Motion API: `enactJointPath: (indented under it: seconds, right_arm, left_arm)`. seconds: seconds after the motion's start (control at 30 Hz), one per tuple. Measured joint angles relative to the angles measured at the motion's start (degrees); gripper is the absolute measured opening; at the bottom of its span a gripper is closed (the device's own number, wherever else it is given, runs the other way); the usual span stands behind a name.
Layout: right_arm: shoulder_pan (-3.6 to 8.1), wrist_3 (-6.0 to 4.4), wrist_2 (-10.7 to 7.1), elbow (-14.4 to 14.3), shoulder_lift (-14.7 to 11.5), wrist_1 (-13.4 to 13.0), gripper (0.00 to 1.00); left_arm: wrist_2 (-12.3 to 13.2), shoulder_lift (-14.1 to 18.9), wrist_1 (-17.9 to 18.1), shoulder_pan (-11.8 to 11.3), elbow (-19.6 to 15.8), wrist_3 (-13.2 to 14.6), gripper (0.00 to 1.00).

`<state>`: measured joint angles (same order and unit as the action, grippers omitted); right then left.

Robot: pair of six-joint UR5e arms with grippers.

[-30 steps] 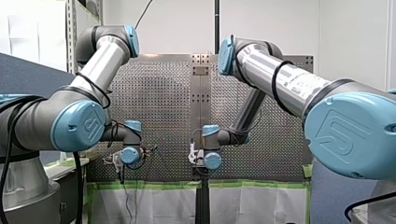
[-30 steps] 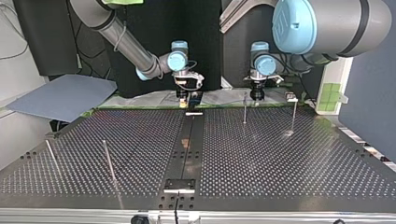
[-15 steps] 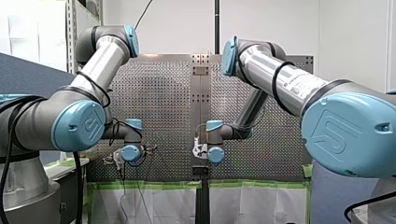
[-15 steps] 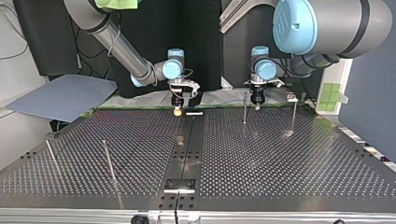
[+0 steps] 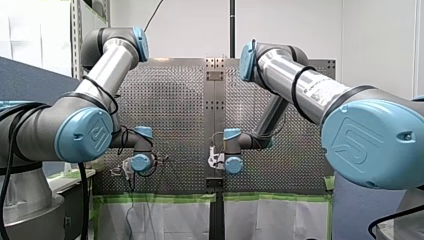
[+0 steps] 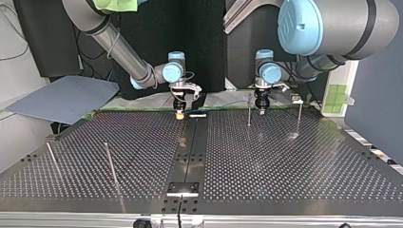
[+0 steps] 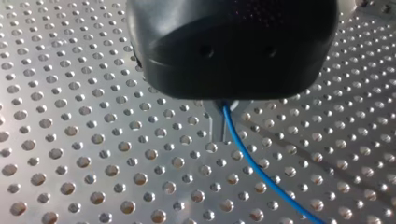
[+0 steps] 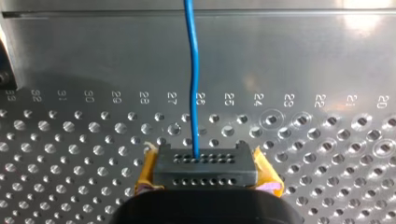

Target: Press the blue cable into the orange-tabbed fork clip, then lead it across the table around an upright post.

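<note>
The blue cable [image 8: 194, 70] runs straight ahead from my right gripper [image 8: 205, 170], whose yellow-padded fingers [image 8: 149, 172] stand apart about a dark grey block, low over the numbered rows of holes. In the top view this gripper [image 6: 179, 113] hangs at the table's far edge, just left of the middle strip. My left gripper [image 6: 261, 110] hangs to its right, close beside a thin upright post [image 6: 249, 111]. In the left wrist view the blue cable [image 7: 252, 161] comes out from under the black gripper body [image 7: 233, 46] and trails away over the perforated plate. No orange-tabbed clip is clearly seen.
A second upright post [image 6: 299, 116] stands further right at the top view's far edge. Two more posts [image 6: 110, 164] [image 6: 52, 161] stand near the front left. A dark centre strip [image 6: 190, 152] splits the perforated table. A grey sheet [image 6: 66, 97] lies off the table's left.
In the top view my right gripper has moved left and come to the table's far edge. My left gripper has come forward a little beside the post.
</note>
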<state>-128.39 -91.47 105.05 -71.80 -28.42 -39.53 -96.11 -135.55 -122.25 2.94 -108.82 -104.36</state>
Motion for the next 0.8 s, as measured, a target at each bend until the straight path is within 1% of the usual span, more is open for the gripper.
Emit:
enactJointPath:
  seconds: [0.03, 0.07, 0.13, 0.17, 0.23, 0.27, 0.3, 0.33, 0.47, 0.53, 0.63, 0.73, 0.8]
  right_arm:
    - [0.0, 0.01, -0.04, 0.01, 0.0, 0.04, 0.0]
    - [0.01, 0.02, -0.07, 0.0, 0.0, 0.07, 0.0]
    - [0.02, 0.04, -0.13, 0.0, 0.01, 0.15, 0.0]
    - [0.02, 0.04, -0.15, 0.0, 0.02, 0.19, 0.0]
    - [0.02, 0.04, -0.19, -0.01, 0.03, 0.3, 0.0]
    - [0.02, 0.04, -0.21, -0.01, 0.04, 0.34, 0.0]
    - [0.02, 0.04, -0.23, 0.0, 0.05, 0.4, 0.0]
    - [0.04, 0.05, -0.25, -0.01, 0.05, 0.51, 0.0]
    - [0.04, 0.04, -0.28, 0.0, 0.05, 0.87, 0.0]
    - [0.04, 0.05, -0.28, 0.01, 0.04, 1.09, 0.0]
    - [0.03, 0.05, -0.28, 0.0, 0.04, 1.47, 0.0]
    - [0.04, 0.05, -0.28, 0.0, 0.03, 1.85, 0.0]
    - [0.03, 0.04, -0.28, 0.01, 0.01, 2.1, 0.0]
  left_arm:
    - [0.03, 0.0, 0.05, 0.02, 0.01, 0.32, 0.28]
    - [0.13, 0.0, 0.05, 0.04, 0.01, 0.66, 0.28]
    - [0.38, 0.0, -0.05, 0.03, -0.01, 1.52, 0.38]
    - [0.48, 0.0, -0.11, 0.0, -0.01, 1.93, 0.38]
    - [0.71, 0.0, -0.25, -0.05, -0.03, 2.84, 0.65]
    - [0.77, 0.0, -0.36, -0.07, -0.04, 3.19, 0.65]
    - [0.8, 0.0, -0.6, -0.11, -0.04, 3.62, 0.9]
    - [0.79, 0.0, -0.84, -0.14, -0.04, 3.92, 1.0]
    - [0.05, 0.0, -2.36, -0.24, -0.05, 5.47, 1.0]
    - [-0.77, 0.0, -3.33, -0.26, -0.16, 6.35, 1.0]
    - [-1.82, 0.04, -4.88, -0.33, -0.81, 6.93, 1.0]
    - [-1.53, 0.05, -6.11, -0.41, -1.71, 6.98, 1.0]
    - [-0.71, 0.07, -6.03, -0.43, -2.65, 6.66, 1.0]
